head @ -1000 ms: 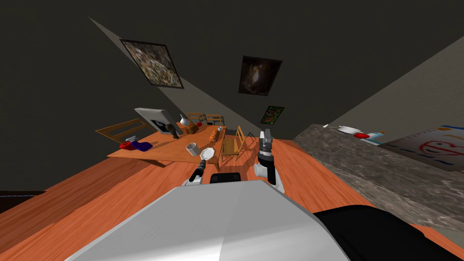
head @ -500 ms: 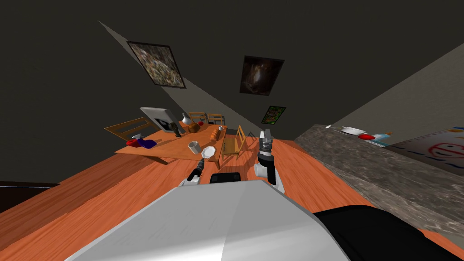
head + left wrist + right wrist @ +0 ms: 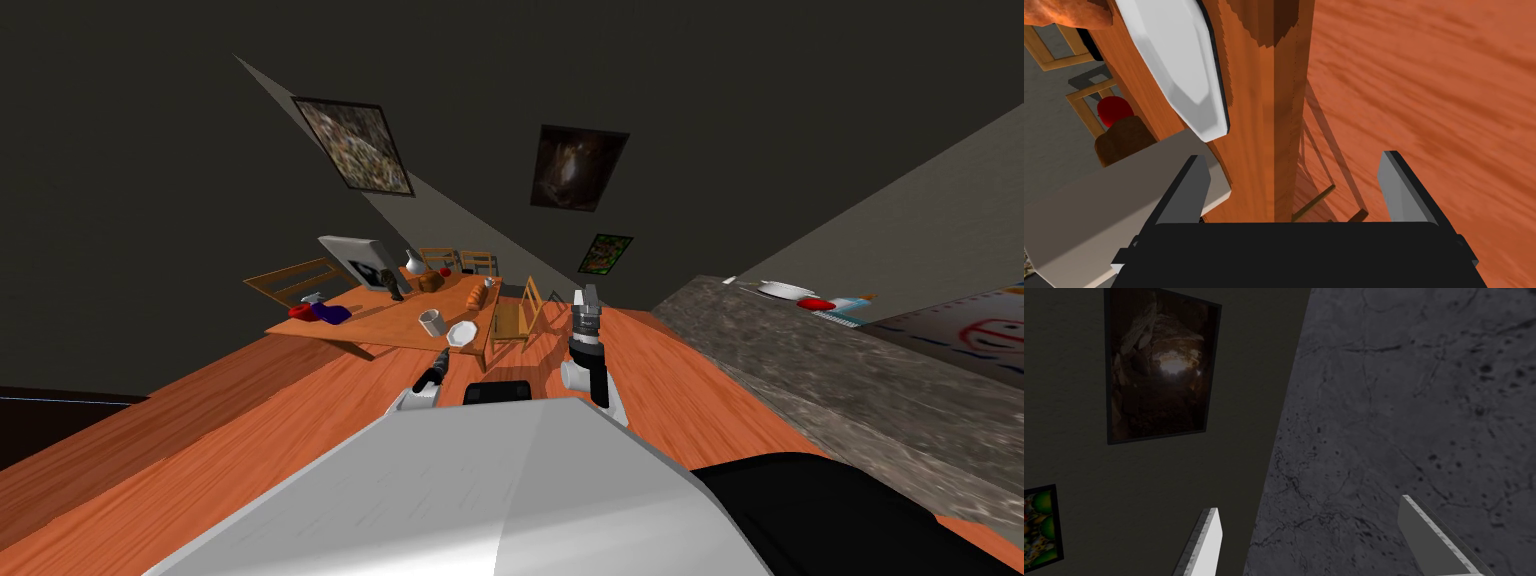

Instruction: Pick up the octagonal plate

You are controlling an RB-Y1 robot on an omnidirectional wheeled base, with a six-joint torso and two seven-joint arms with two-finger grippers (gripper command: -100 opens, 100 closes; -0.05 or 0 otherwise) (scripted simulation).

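Observation:
The octagonal plate (image 3: 461, 333) is white and lies at the near corner of the wooden table (image 3: 385, 322). My left gripper (image 3: 441, 361) reaches toward that corner, just short of the plate. In the left wrist view the plate (image 3: 1174, 60) lies ahead of the open left gripper (image 3: 1294, 190), off to the side of one finger (image 3: 1189, 190). The table's edge (image 3: 1274, 125) runs straight ahead between the fingers, which hold nothing. My right gripper (image 3: 586, 297) is raised beside the chair, and its fingers (image 3: 1204, 543) stand open and empty.
A white mug (image 3: 431, 322) stands next to the plate. Bread (image 3: 474, 297), a vase (image 3: 412, 264), a red and blue item (image 3: 320, 312) and a leaning picture (image 3: 355, 262) are farther back. Wooden chairs (image 3: 515, 315) flank the table. A stone counter (image 3: 800, 370) runs along the right.
The whole head picture has shifted a little, so my camera has moved. My left arm has edged slightly left, away from the table corner. The things on the table have not moved.

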